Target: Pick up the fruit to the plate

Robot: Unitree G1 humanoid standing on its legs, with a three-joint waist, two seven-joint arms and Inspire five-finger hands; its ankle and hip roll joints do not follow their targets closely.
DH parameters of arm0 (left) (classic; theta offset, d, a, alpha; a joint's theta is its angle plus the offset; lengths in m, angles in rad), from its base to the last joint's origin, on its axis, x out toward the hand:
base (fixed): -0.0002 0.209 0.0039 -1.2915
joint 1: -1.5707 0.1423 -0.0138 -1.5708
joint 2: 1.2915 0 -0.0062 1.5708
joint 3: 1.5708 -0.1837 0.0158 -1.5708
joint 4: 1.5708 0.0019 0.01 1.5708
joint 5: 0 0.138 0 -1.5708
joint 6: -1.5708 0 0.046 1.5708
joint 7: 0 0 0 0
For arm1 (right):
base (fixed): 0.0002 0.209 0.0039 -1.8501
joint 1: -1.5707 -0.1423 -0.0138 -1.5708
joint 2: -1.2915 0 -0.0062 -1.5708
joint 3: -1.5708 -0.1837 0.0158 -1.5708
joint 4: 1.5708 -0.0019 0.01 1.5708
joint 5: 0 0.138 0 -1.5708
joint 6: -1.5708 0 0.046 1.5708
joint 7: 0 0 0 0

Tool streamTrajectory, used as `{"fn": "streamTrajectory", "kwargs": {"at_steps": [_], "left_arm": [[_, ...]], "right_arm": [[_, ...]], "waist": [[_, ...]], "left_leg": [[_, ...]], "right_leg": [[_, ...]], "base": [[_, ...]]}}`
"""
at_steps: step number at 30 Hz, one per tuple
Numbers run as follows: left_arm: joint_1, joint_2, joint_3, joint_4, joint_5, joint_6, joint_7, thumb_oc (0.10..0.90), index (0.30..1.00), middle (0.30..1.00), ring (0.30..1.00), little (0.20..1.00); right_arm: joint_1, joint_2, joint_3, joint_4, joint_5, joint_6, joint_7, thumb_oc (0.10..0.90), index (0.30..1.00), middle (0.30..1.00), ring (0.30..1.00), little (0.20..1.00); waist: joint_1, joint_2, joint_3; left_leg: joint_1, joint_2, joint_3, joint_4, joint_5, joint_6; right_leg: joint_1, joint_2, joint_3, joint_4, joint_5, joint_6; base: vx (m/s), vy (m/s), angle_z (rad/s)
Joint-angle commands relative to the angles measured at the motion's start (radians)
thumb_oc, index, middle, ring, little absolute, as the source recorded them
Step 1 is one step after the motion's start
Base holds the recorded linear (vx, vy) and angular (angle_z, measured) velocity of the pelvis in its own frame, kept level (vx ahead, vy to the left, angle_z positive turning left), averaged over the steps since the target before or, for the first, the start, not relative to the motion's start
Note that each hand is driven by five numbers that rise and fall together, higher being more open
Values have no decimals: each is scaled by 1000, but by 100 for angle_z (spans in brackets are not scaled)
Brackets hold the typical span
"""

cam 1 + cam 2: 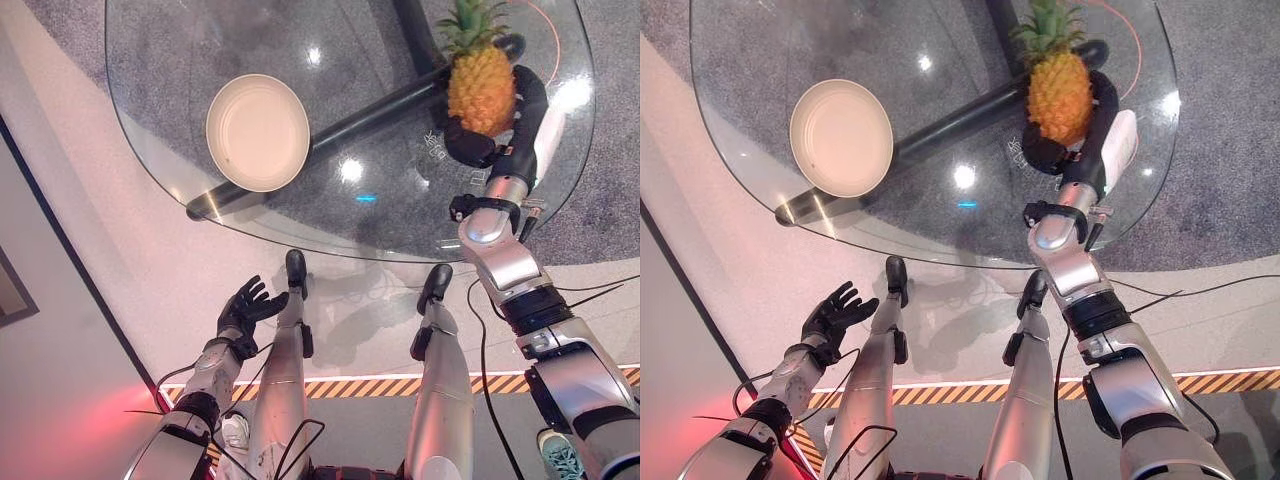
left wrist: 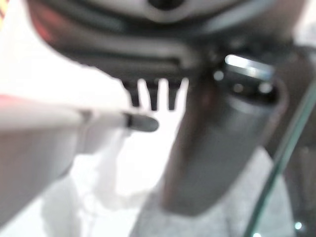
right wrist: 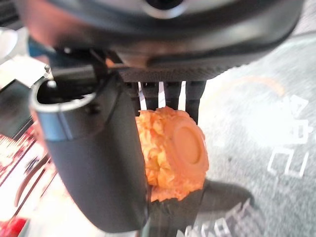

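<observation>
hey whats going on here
The robot's right hand has its fingers curled round a pineapple, holding it upright over the far right part of a round glass table. An empty cream plate sits on the table's left side. The left hand hangs open, below the table's near edge.

One pineapple [image 1: 481,88], one plate [image 1: 258,132], apparently one glass table [image 1: 160,60].
</observation>
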Motion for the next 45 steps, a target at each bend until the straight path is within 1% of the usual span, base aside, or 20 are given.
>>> {"fn": "streamTrajectory", "kwargs": {"at_steps": [1,6,13,15,19,27,30,32,36,37,38,39,45], "left_arm": [[4,-2,-20,31,25,-24,0,800,900,900,900,900],[2,-3,-21,25,28,-18,3,800,900,900,900,900],[1,-7,-25,39,32,-23,-5,800,900,900,900,900],[2,-7,-25,39,37,-24,-5,800,900,900,900,900],[-1,-6,-28,40,39,-23,-9,800,900,900,900,900],[1,-10,-33,36,34,-26,-2,800,900,900,900,900],[0,-15,-30,36,13,-40,8,800,900,900,900,900],[0,-14,-18,34,-26,-48,13,800,900,900,900,900],[-1,-16,21,25,-101,-85,62,800,900,900,900,900],[-1,-16,21,25,-101,-85,62,800,900,900,900,900],[-5,-12,66,18,-150,-118,116,800,900,900,900,900],[-10,-13,86,13,-163,-130,145,800,900,900,900,900],[-55,-2,171,-33,-203,-210,294,800,900,900,900,900]], "right_arm": [[-54,-26,32,-135,-103,-46,36,100,300,300,300,200],[-63,-17,72,-160,-144,-20,92,100,300,300,300,200],[-73,-6,119,-158,-166,-9,138,100,300,300,300,200],[-75,1,139,-161,-188,-1,176,100,300,300,300,200],[-84,0,167,-164,-201,5,188,100,300,300,300,200],[-90,8,182,-214,-234,-48,200,100,300,300,300,200],[-87,11,186,-249,-234,-70,208,100,300,300,300,200],[-83,11,185,-269,-236,-86,221,100,300,300,300,200],[-78,7,185,-296,-233,-109,238,100,300,300,300,200],[-78,7,185,-296,-233,-109,238,100,300,300,300,200],[-79,8,187,-314,-228,-120,247,100,300,300,300,200],[-77,11,188,-320,-224,-127,251,100,300,300,300,200],[-71,27,177,-353,-202,-149,263,100,300,300,300,200]], "waist": [[-3,30,-19],[2,32,-19],[7,33,-19],[10,32,-19],[14,33,-19],[17,34,-19],[16,35,-19],[15,34,-19],[17,35,-19],[17,35,-19],[19,33,-19],[20,31,-19],[22,22,-19]], "left_leg": [[16,15,1,33,-25,22],[20,15,2,30,-22,20],[28,13,3,26,-19,19],[32,14,3,23,-18,19],[30,14,3,25,-18,18],[35,16,3,21,-16,17],[33,15,1,23,-16,18],[34,15,1,25,-16,17],[38,15,1,25,-16,15],[38,15,1,25,-16,15],[37,16,-3,29,-18,14],[38,17,-4,30,-18,13],[38,19,-10,33,-18,10]], "right_leg": [[-1,-8,-32,-44,60,6],[3,-11,-35,-43,60,6],[13,-14,-41,-46,59,6],[16,-15,-44,-47,60,7],[16,-18,-46,-46,61,7],[20,-20,-47,-47,61,11],[18,-18,-44,-43,60,10],[19,-18,-42,-41,59,10],[20,-19,-41,-38,56,10],[20,-19,-41,-38,56,10],[18,-22,-40,-31,52,10],[20,-22,-40,-29,50,9],[19,-20,-37,-16,42,7]], "base": [[0,0,0],[0,0,0],[0,0,0],[0,0,0],[0,0,0],[0,0,0],[0,0,0],[0,0,0],[0,0,0],[0,0,0],[0,0,0],[0,0,0],[0,0,0]]}}
